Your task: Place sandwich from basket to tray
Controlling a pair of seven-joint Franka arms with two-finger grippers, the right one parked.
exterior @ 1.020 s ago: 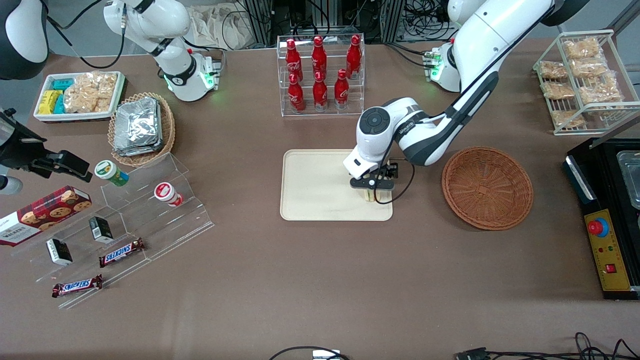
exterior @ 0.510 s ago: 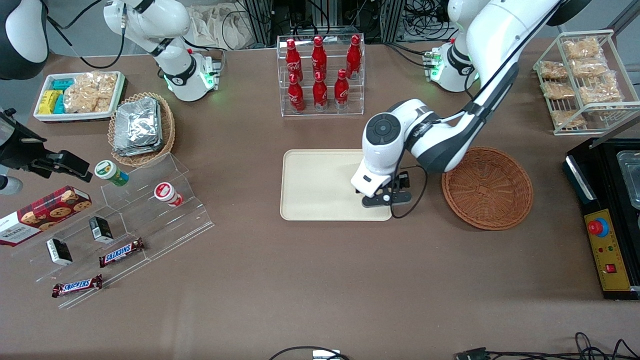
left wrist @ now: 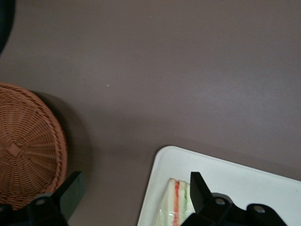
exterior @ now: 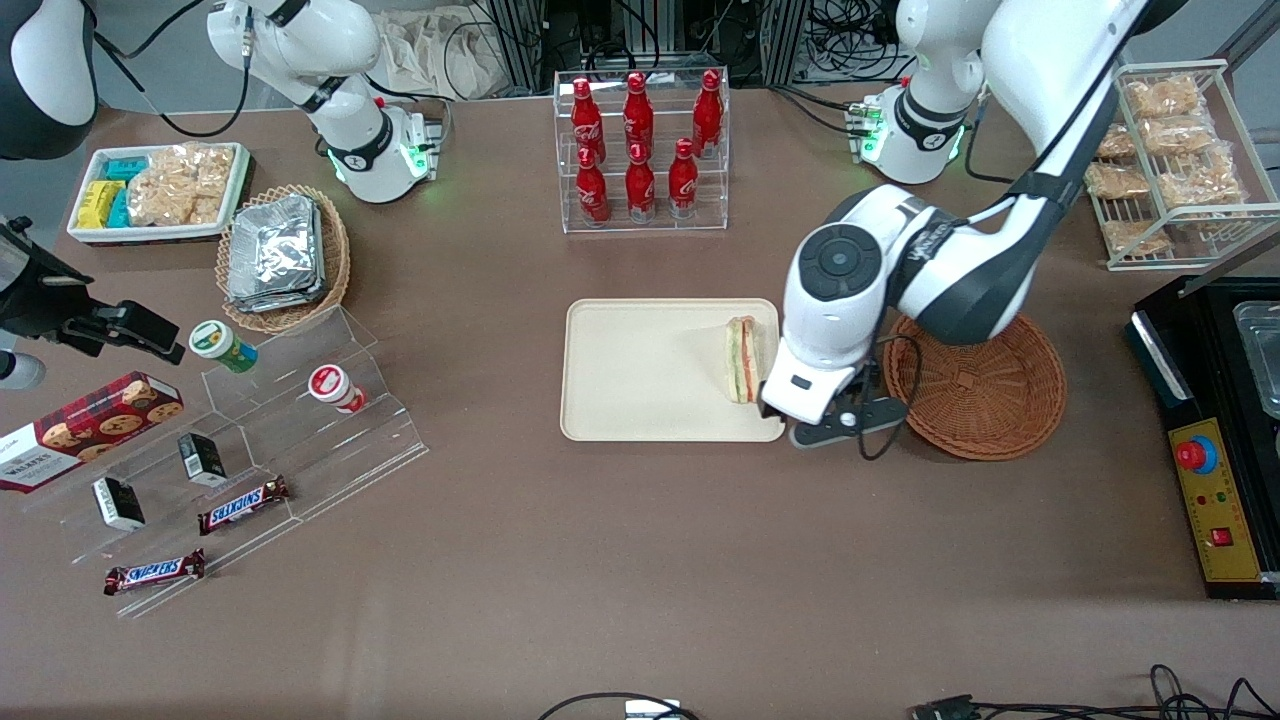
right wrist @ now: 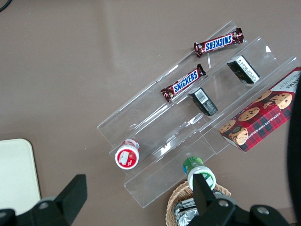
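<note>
The sandwich [exterior: 742,358] lies on the cream tray [exterior: 640,370], close to the tray's edge that faces the basket. It also shows in the left wrist view [left wrist: 176,207], lying on the tray [left wrist: 235,176]. The reddish-brown wicker basket [exterior: 975,380] is empty; it also shows in the left wrist view [left wrist: 23,150]. My left gripper [exterior: 820,415] hangs open and empty above the strip of table between tray and basket. In the wrist view the gripper [left wrist: 134,193] has one finger over the sandwich and tray and the other finger near the basket.
A clear rack of red bottles [exterior: 640,150] stands farther from the front camera than the tray. A wire rack of snack bags [exterior: 1165,150] and a black control box [exterior: 1215,500] are at the working arm's end. A clear stepped stand with snacks [exterior: 260,440] lies toward the parked arm's end.
The gripper has let go of the sandwich on the tray, risen and moved toward the basket. The sandwich, covered by the hand before, now shows on the tray.
</note>
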